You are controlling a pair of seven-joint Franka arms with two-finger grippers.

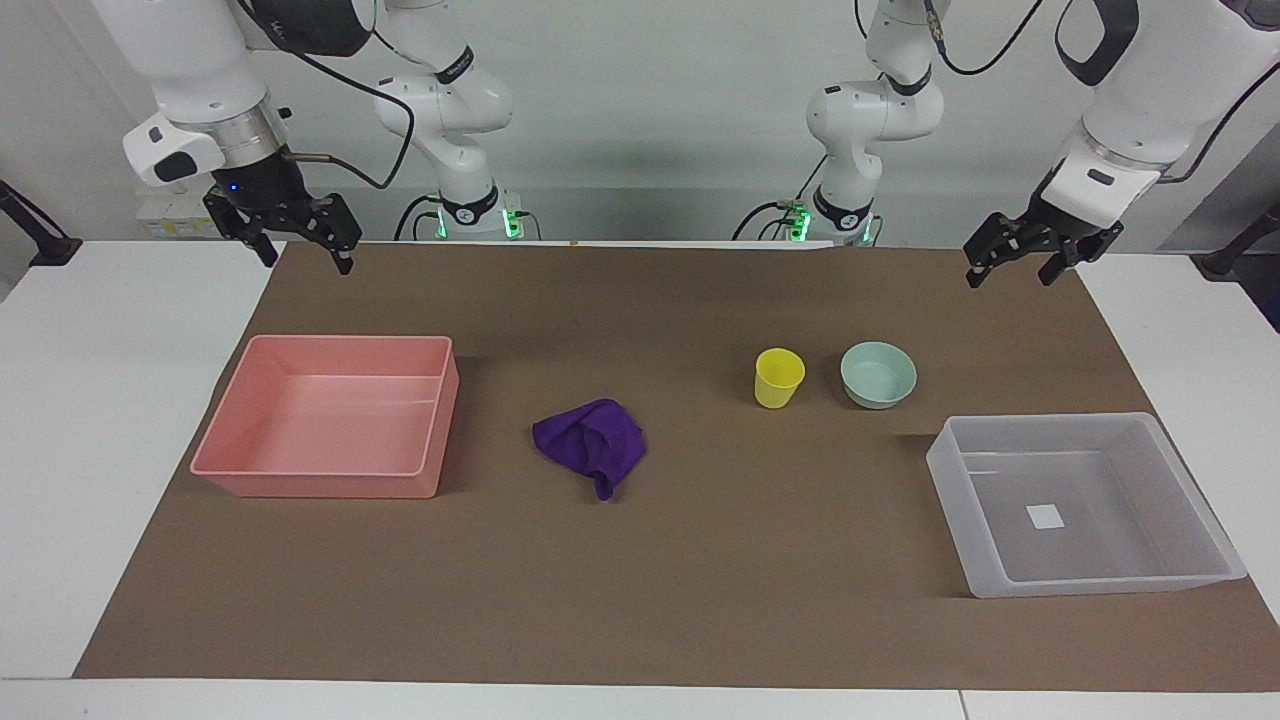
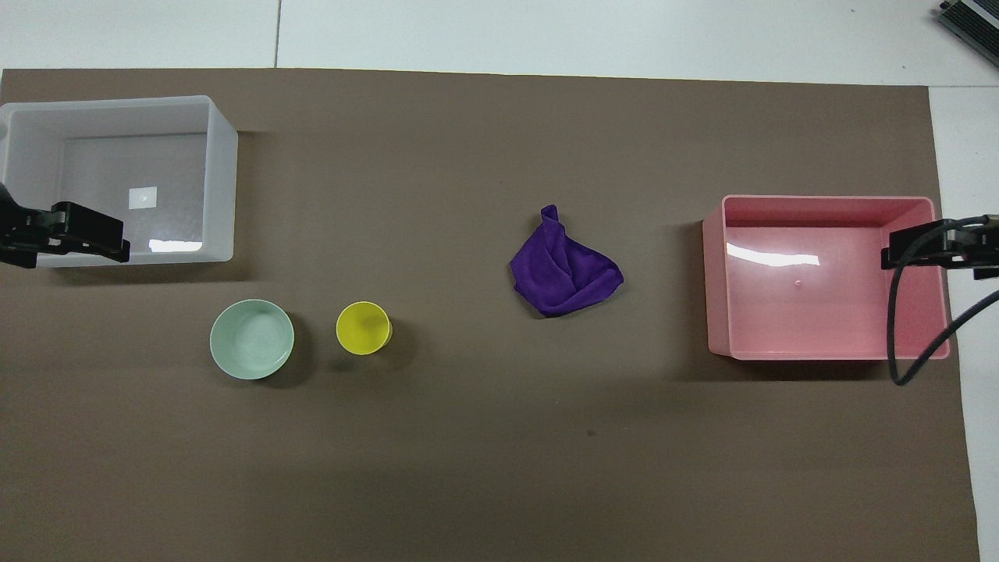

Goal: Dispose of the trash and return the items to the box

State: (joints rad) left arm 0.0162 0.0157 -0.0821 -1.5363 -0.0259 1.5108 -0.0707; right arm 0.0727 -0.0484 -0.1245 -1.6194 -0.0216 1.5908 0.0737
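Closest to the facing camera we see the clear box, standing at the left arm's end of the table with a small white label on its floor. The yellow cup stands upright just beside the mint-green bowl; both are nearer to the robots than the box, and the bowl is the closer of the two to it. A crumpled purple cloth lies mid-table, between the cup and the pink bin at the right arm's end. We find the left gripper raised over the table edge at its own end, jaws apparently spread with nothing between them. The right gripper hangs likewise at its end, jaws spread.
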